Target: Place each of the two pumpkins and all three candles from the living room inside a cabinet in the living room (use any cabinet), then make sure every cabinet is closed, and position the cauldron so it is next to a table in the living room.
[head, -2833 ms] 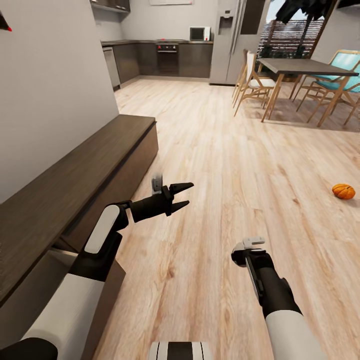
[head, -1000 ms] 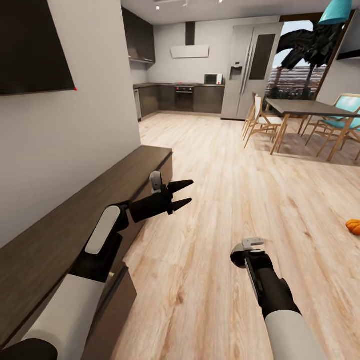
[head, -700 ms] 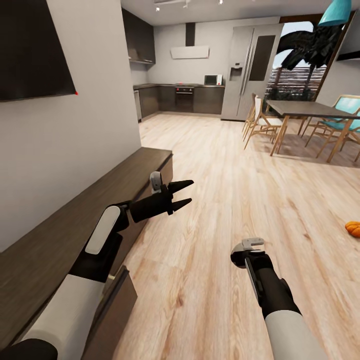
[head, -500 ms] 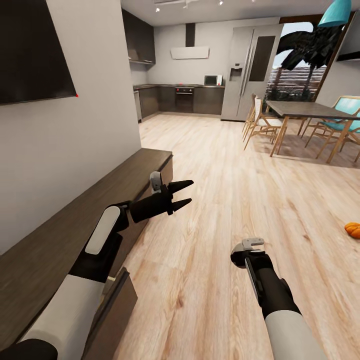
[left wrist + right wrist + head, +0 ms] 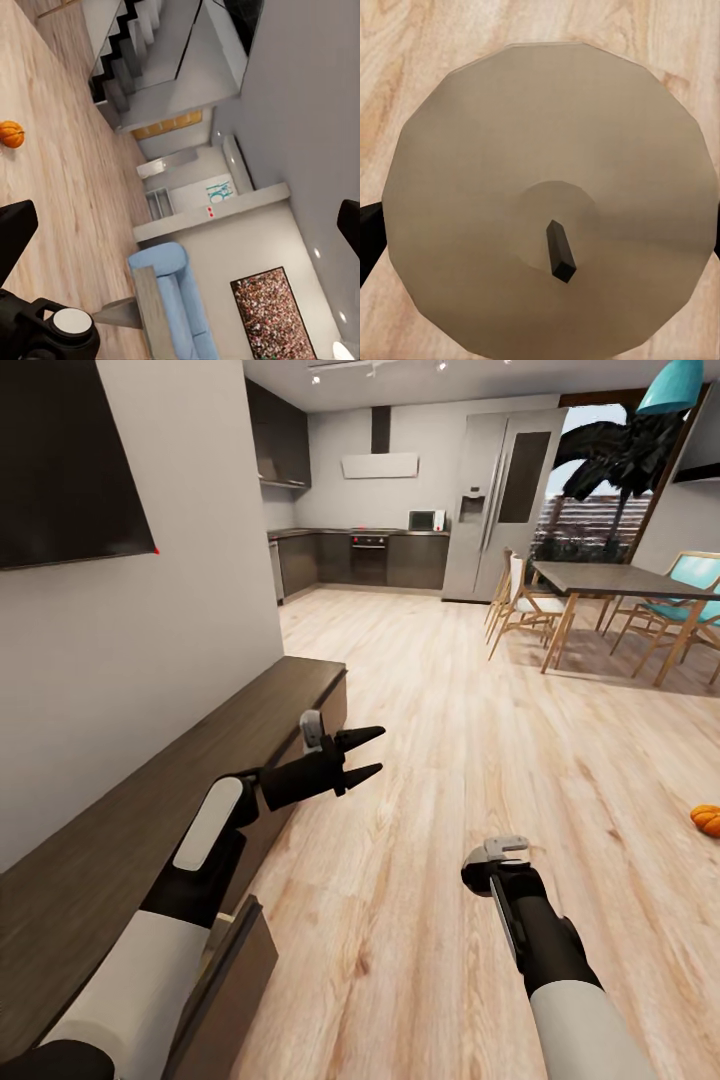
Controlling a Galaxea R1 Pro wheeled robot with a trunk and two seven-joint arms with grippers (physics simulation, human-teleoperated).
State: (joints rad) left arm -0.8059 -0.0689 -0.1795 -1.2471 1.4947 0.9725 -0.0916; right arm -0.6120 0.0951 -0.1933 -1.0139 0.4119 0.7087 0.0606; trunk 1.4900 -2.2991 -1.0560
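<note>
Candle (image 5: 551, 225) clamped in our right claw (image 5: 503, 852); left claw (image 5: 362, 754) spread apart beside cabinet (image 5: 150, 800); pumpkin (image 5: 706, 817) on floor

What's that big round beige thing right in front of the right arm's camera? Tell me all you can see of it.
It is a candle, seen end-on: a pale beige, matte, waxy-looking disc with a faceted rim, a shallow round dip at its middle and a short dark wick leaning from it. Wooden floor shows around its edge. Dark finger tips sit at its side, so the right pincer seems to be gripping it.
</note>
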